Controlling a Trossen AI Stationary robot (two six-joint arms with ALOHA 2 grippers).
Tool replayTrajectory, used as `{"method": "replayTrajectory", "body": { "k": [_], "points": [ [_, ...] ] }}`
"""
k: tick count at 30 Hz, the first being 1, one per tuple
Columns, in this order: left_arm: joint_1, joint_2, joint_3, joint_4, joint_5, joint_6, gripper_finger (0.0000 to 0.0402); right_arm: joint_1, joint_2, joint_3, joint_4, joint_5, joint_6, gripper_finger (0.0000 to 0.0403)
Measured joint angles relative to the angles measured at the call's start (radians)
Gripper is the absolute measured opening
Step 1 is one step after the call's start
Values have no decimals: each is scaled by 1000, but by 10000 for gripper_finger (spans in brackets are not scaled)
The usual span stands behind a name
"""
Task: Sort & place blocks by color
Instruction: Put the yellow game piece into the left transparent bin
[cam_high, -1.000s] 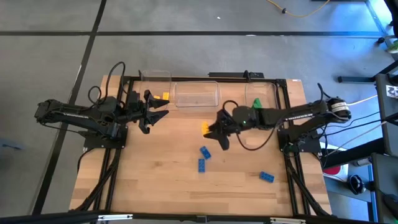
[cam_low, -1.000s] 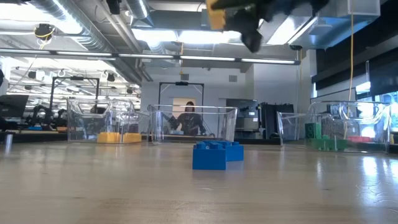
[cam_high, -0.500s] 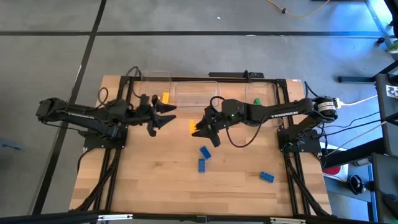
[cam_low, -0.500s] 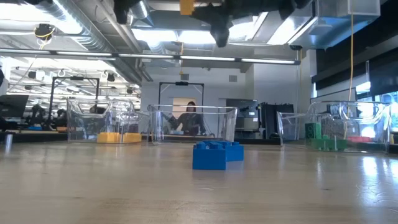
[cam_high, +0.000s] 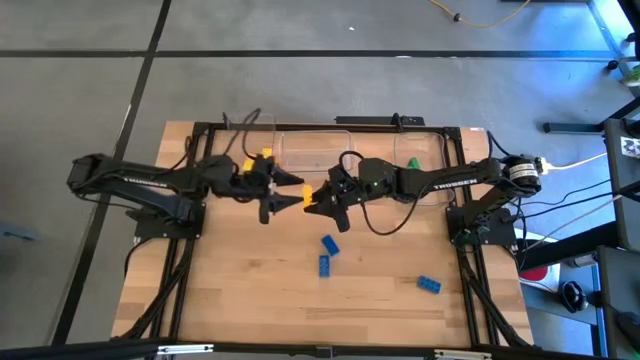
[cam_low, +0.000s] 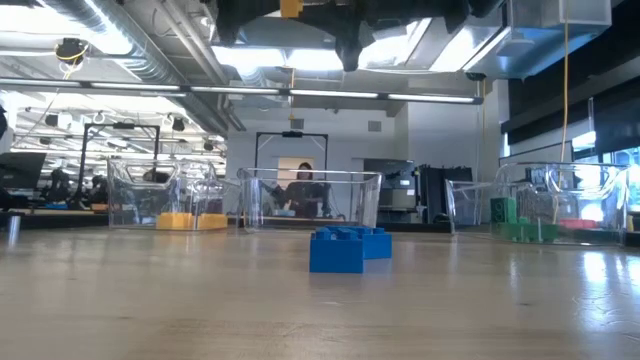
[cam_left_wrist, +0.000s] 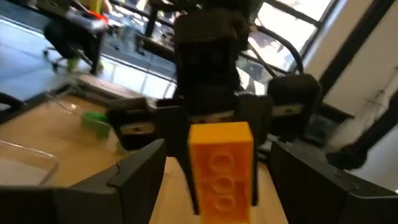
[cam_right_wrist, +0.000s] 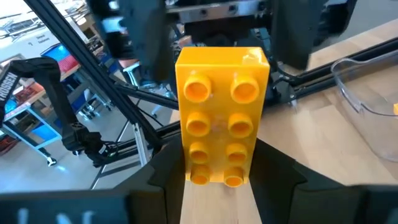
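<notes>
Showed, in the high view, the left gripper (cam_high: 293, 192) at about eleven o'clock from the tabletop's (cam_high: 230, 290) centre, fingers spread wide and closed on nothing. Showed in the left wrist view those fingers flanking the yellow block (cam_right_wrist: 222, 118) without touching it. Placed that block in mid-air above the tabletop, just at three o'clock of the left gripper, clamped by its long sides in the right gripper (cam_high: 315, 198).

Recorded the block as a glossy yellow rectangular brick with two rows of round studs, one end gripped and the other jutting free. Judged it light, rigid and smooth enough to slip or twist under an off-centre pinch. Judged the free end's flat side walls the best hold, with fingers kept off the studs.

Noted two blue blocks (cam_high: 326, 254) at six o'clock of the held brick and a third blue block (cam_high: 430, 285) at four o'clock, all lying flat.
</notes>
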Motion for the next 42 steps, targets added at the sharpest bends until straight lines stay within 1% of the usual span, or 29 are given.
{"method": "replayTrajectory", "body": {
  "k": [2,7,11,12,14,16,22,23,27,29,32,34,36,38,40,42],
  "points": [
    [-3,32,24,-7,27,0,286,0,0,0,-3,0,-1,140],
    [-19,85,48,-12,27,-1,288,0,0,-1,0,0,-20,140],
    [-36,96,60,11,22,-3,278,0,0,-1,-4,0,-31,140],
    [-42,96,60,14,6,-2,272,0,0,-1,-4,-1,-38,140],
    [-52,97,60,17,-25,-5,256,0,0,-1,-3,0,-58,140],
    [-55,97,60,17,-35,-8,232,0,0,-1,-3,0,-73,140],
    [-55,96,60,6,-46,-27,130,1,0,-1,-1,-5,-80,140],
    [-55,96,60,6,-50,-28,125,1,0,-1,-1,-5,-79,140],
    [-53,94,60,1,-53,-32,125,1,-3,-1,-2,-10,-50,143],
    [-42,72,60,-30,-53,-30,125,-3,-11,4,-31,-5,-10,175],
    [-11,4,60,-127,-57,-25,125,-18,-48,28,-163,-9,-7,249],
    [14,-49,60,-199,-67,-5,125,-34,-84,45,-293,-4,-27,292],
    [37,-107,60,-293,-83,18,125,-51,-118,53,-424,8,-43,325],
    [63,-163,60,-348,-87,37,125,-68,-159,49,-540,24,-53,343],
    [85,-211,58,-399,-90,53,125,-76,-203,42,-630,33,-55,349],
    [102,-259,38,-398,-89,61,125,-78,-247,19,-714,40,-68,351]
  ]
}}
